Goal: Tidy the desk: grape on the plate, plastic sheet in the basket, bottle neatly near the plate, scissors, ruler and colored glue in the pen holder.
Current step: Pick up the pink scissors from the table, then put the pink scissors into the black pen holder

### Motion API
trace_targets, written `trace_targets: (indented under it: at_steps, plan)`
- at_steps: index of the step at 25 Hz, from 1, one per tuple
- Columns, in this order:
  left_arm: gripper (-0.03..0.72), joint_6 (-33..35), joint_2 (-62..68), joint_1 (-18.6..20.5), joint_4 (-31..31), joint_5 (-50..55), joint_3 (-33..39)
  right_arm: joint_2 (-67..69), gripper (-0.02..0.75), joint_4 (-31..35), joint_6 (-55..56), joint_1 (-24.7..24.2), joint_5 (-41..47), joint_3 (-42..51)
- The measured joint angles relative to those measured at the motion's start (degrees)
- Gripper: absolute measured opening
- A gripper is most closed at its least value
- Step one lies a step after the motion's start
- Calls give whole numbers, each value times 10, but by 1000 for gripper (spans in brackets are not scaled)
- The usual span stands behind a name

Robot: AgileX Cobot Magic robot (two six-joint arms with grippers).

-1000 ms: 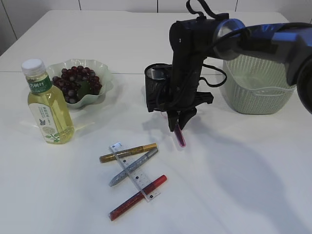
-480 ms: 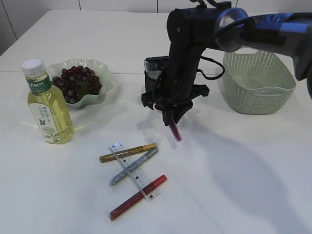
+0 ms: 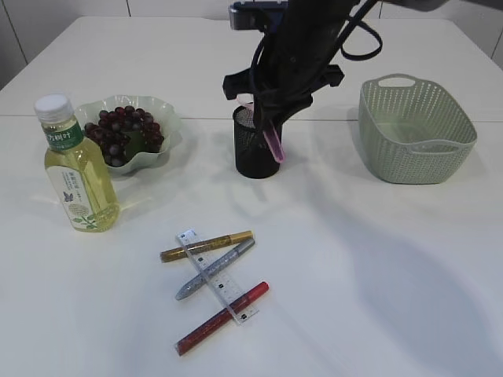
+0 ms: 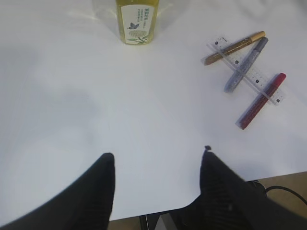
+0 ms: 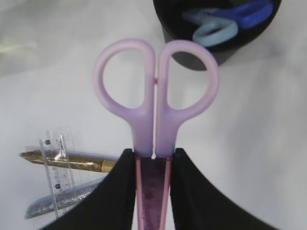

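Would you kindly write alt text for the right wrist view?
The right gripper holds pink scissors, handles forward, near a black pen holder containing blue scissors. A ruler and gold glue pen lie beyond.

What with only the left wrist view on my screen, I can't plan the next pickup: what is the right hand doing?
Observer: The right hand is shut on the pink scissors, blades between its fingers and handles sticking out.
Operator: Where is it over the table?
Observer: Just above the black mesh pen holder, with the scissors hanging tilted by its rim.
Operator: Is anything in the holder?
Observer: Yes, blue-handled scissors sit inside it.
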Motion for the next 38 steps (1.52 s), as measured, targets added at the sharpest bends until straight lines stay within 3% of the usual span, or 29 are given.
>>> trace_targets:
  at_steps: [9, 19, 32, 35, 38]
  plan:
    - [415, 0, 0, 0, 0, 0, 0, -48, 185, -15, -23, 0, -114, 12]
    - [415, 0, 0, 0, 0, 0, 0, -49, 185, -66, -30, 0, -387, 34]
    - [415, 0, 0, 0, 0, 0, 0, -49, 185, -80, -23, -8, -744, 261]
    - [415, 0, 0, 0, 3, 0, 0, -49, 185, -77, -23, -13, -831, 292]
    - [415, 0, 0, 0, 3, 0, 0, -49, 185, -75, -22, -20, -864, 301]
